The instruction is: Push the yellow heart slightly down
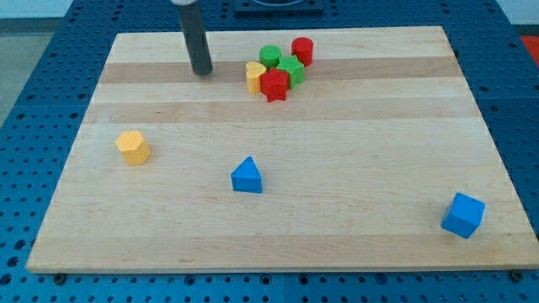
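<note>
The yellow heart (253, 76) sits near the view's top centre, at the left edge of a tight cluster. It touches a red star (274, 85) on its right. My tip (201, 72) is moving low over the board to the left of the heart, a short gap apart. The rod rises up out of the view's top.
The cluster also holds a green round block (269, 56), a green star (291, 69) and a red cylinder (302, 50). A yellow hexagon block (133, 146) lies at the left. A blue triangle (247, 176) lies at bottom centre and a blue cube (463, 214) at bottom right.
</note>
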Available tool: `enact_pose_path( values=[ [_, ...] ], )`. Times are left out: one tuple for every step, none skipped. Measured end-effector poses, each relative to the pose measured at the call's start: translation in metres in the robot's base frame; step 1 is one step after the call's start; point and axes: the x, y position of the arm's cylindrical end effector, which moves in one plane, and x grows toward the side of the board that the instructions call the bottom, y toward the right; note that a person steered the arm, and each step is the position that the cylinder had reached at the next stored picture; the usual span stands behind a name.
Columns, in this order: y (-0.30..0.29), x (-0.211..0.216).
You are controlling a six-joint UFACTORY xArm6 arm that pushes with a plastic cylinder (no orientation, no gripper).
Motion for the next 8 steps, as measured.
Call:
enact_pose_path(
  values=[
    [0.04,-0.007],
    [0.054,-0.007],
    [0.066,-0.007],
    [0.072,-0.007],
    [0.09,0.008],
    [0.089,0.043],
    [0.087,0.084],
    [0.067,0.12]
  ],
)
